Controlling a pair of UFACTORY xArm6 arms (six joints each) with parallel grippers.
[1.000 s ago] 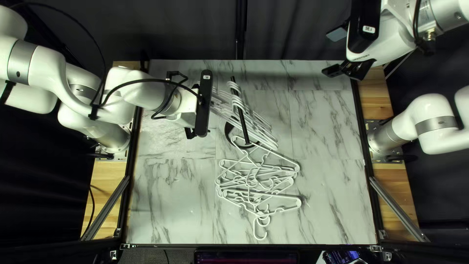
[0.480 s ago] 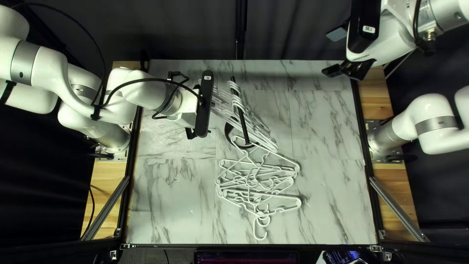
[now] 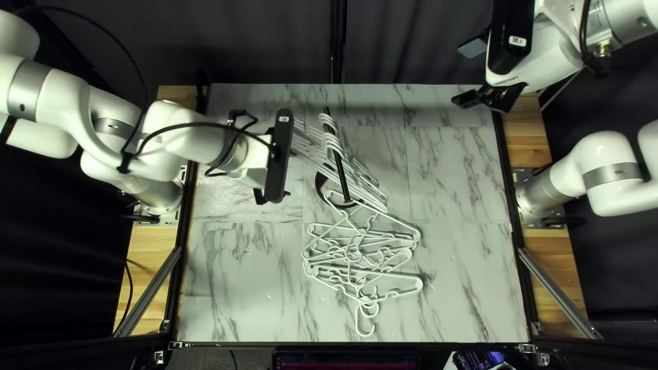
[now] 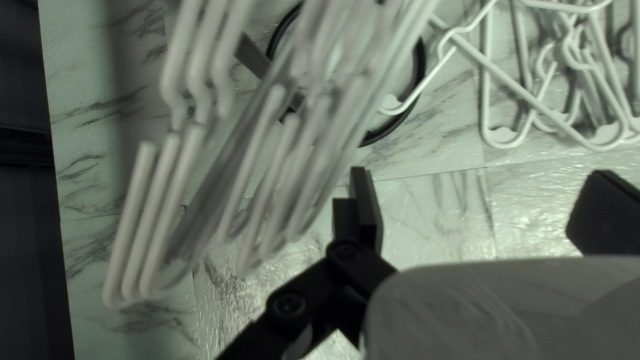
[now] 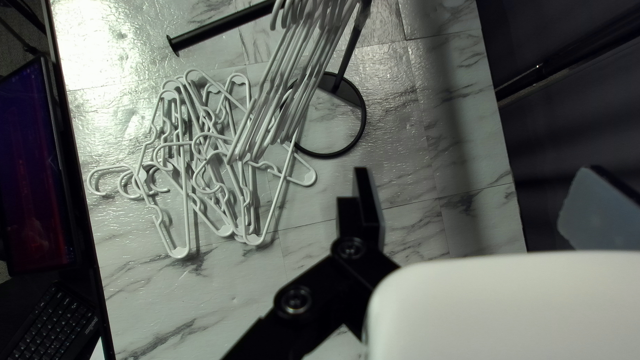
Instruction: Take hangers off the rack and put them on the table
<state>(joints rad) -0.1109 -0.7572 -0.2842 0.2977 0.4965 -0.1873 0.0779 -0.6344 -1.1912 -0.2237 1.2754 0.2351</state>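
**Partial unloading of the rack: left gripper poised for another hanger**

Left to right. Left gripper [image 4: 480, 183]: fingers spread, nothing between them, positioned left of the rack; whether its nearer finger clears the hangers beside it is difficult to establish. Hung hangers [image 5: 287, 93]: a closely packed group, hooks over the black bar of the rack [image 5: 220, 29]; overlap prevents a count. Loose hangers [image 3: 356, 253]: an overlapping pile lying on the table [image 3: 459, 274], on the near side of the rack. Right gripper [image 3: 483, 99]: at the far right, fingers spread and holding nothing, apparently in reserve.

The step in hand is judged to be the approach to the next hanger, with the task partly complete. The next move calls for aligning the left fingers around one hanger, closing, then lifting its hook clear of the bar without dragging its neighbours.
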